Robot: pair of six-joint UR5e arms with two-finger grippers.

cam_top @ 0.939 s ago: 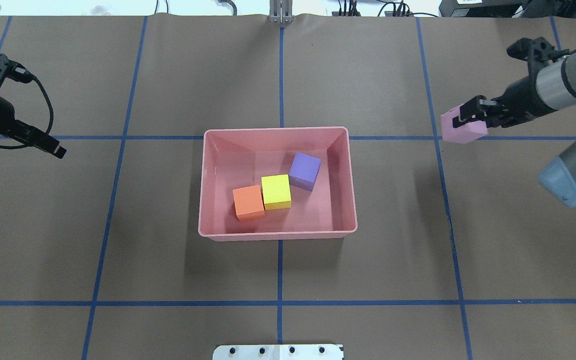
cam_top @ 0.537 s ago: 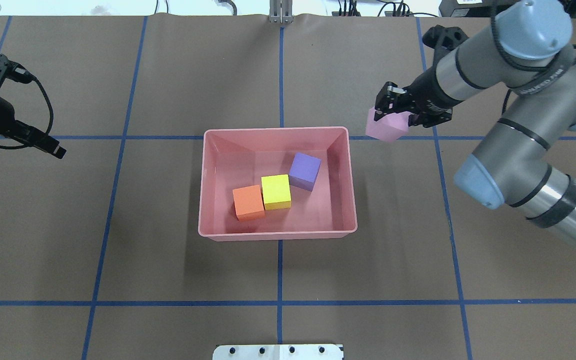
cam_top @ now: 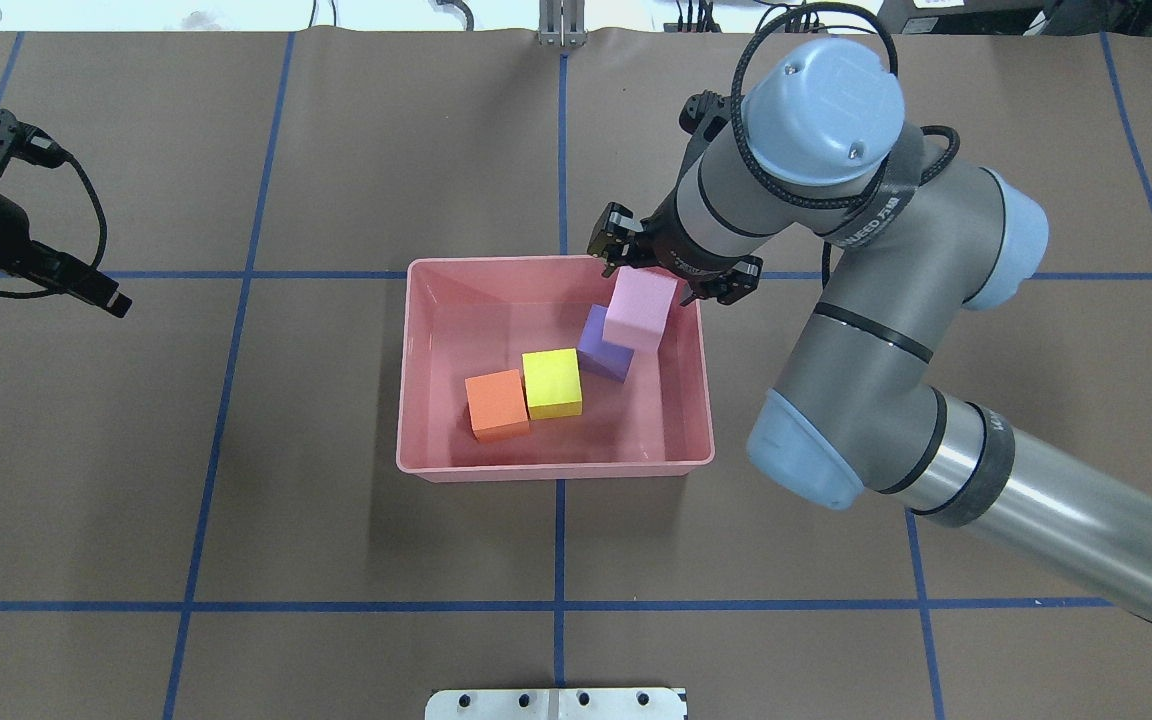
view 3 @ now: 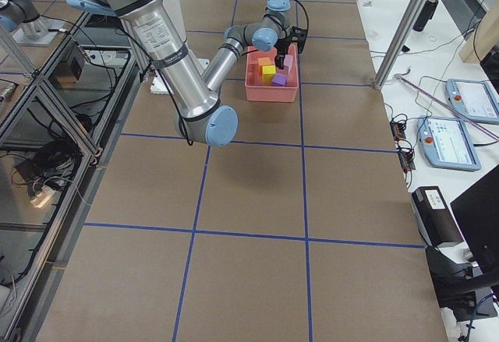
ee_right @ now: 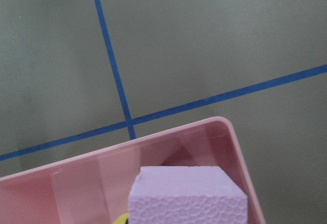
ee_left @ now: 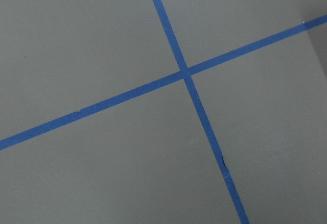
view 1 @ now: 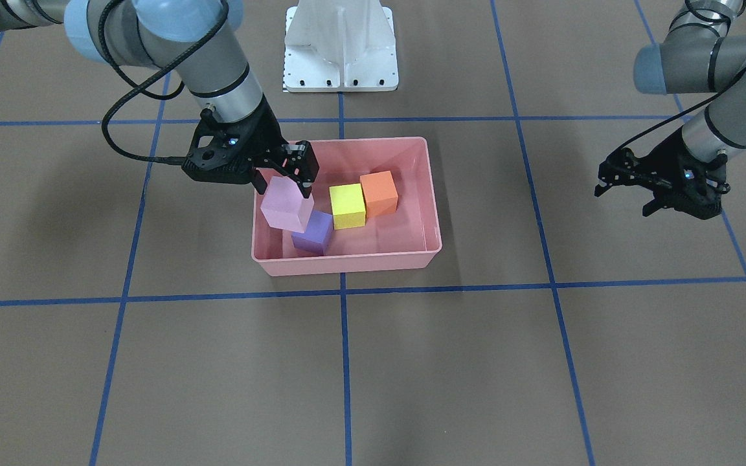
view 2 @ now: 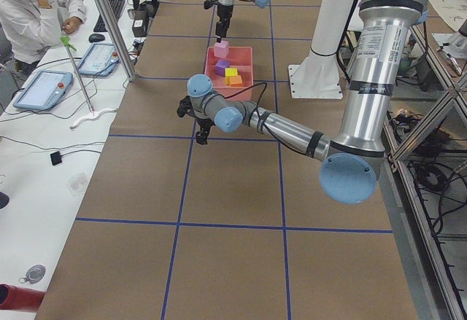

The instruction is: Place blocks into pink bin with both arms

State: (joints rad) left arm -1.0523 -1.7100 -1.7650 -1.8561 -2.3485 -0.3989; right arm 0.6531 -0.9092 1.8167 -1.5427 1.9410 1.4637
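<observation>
While the right gripper (view 1: 283,188) hangs over the pink bin (cam_top: 556,468), its fingers are opening to let go of the light pink cube (cam_top: 641,310). The cube sits between the fingertips and juts out below them, tilted, with one corner pointing down. It is inside the bin's outline, close to the corner nearest the right arm and on the side away from the robot's base.

Directly under the fingers, partly covered by the light pink cube, lies the purple cube (cam_top: 601,350) on the bin floor. I cannot tell whether the two cubes touch. Further from the fingers, towards the middle of the bin, the yellow cube (cam_top: 551,383) lies just beside the purple one. The orange cube (cam_top: 497,404) sits against the yellow cube's far side, furthest from the fingers.

The right wrist view looks past the light pink cube's top face at the rounded bin corner (ee_right: 225,124), with brown table and blue tape lines (ee_right: 110,66) beyond.

The left gripper (view 1: 621,201) hovers well apart from the bin, out over bare table. Its fingers are spread and hold nothing. Below them the left wrist view shows only the table surface and a crossing of blue tape (ee_left: 185,72).
</observation>
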